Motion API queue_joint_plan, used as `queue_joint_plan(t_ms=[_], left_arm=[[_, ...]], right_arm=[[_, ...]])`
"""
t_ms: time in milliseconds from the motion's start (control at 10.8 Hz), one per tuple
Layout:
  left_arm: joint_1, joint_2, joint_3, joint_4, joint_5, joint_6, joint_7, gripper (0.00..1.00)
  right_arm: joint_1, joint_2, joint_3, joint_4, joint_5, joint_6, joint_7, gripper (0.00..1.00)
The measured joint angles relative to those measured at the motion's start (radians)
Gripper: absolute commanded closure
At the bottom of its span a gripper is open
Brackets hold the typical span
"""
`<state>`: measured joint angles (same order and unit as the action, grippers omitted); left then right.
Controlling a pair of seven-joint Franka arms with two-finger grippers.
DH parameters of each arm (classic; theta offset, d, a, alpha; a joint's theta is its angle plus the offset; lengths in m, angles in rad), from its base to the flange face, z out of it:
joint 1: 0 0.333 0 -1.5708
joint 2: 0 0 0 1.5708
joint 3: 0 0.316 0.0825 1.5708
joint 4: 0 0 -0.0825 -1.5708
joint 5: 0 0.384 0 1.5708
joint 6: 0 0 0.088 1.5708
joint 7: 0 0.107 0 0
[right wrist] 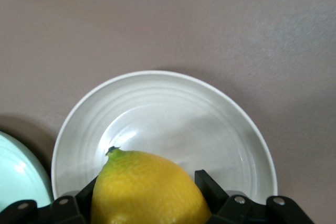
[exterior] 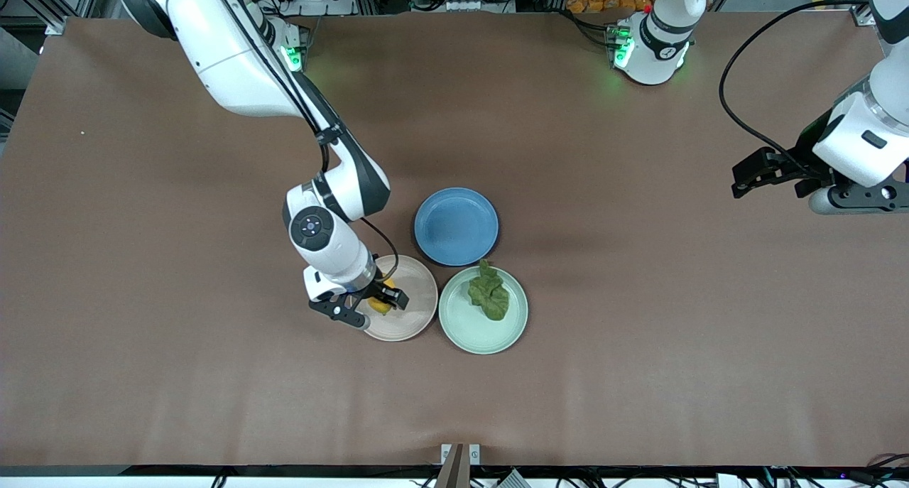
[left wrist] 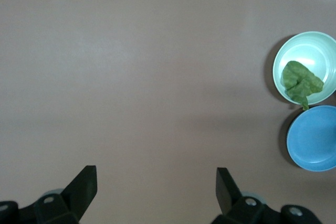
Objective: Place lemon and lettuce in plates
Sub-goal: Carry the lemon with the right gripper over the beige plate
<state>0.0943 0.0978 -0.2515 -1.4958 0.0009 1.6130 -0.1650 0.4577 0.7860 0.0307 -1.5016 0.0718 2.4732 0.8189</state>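
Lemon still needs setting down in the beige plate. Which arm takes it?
Right. The right gripper is shut on the lemon directly over the pinkish-beige plate. The left gripper waits open, over bare table toward its own end. The lettuce already lies in the mint green plate.

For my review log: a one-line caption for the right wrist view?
Right gripper shut on the lemon over the beige plate.

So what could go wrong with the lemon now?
The lemon is round and clamped in the right gripper over the beige plate. Dropped from a height, it might roll off the shallow rim. The mint plate with the lettuce sits right beside, so the jaws could nudge it when opening.
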Motion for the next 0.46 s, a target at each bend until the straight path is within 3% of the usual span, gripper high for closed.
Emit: queue_joint_plan(t_ms=[185, 277, 370, 462], left_arm=[[0.0, -0.006, -0.009, -0.003, 0.0, -0.022, 0.0, 0.0], [0.0, -0.015, -0.02, -0.013, 0.0, -0.027, -0.002, 0.0], [0.0, -0.028, -0.026, -0.029, 0.0, -0.028, -0.009, 0.0], [0.0, -0.04, -0.028, -0.046, 0.0, -0.028, -0.012, 0.0]], right_arm=[[0.004, 0.014, -0.001, 0.002, 0.0, 0.006, 0.002, 0.4], [0.004, 0.014, -0.001, 0.002, 0.0, 0.006, 0.002, 0.27], [0.007, 0.014, -0.001, 0.003, 0.0, 0.013, 0.002, 0.0], [0.013, 0.015, -0.001, 0.004, 0.0, 0.018, 0.002, 0.0]])
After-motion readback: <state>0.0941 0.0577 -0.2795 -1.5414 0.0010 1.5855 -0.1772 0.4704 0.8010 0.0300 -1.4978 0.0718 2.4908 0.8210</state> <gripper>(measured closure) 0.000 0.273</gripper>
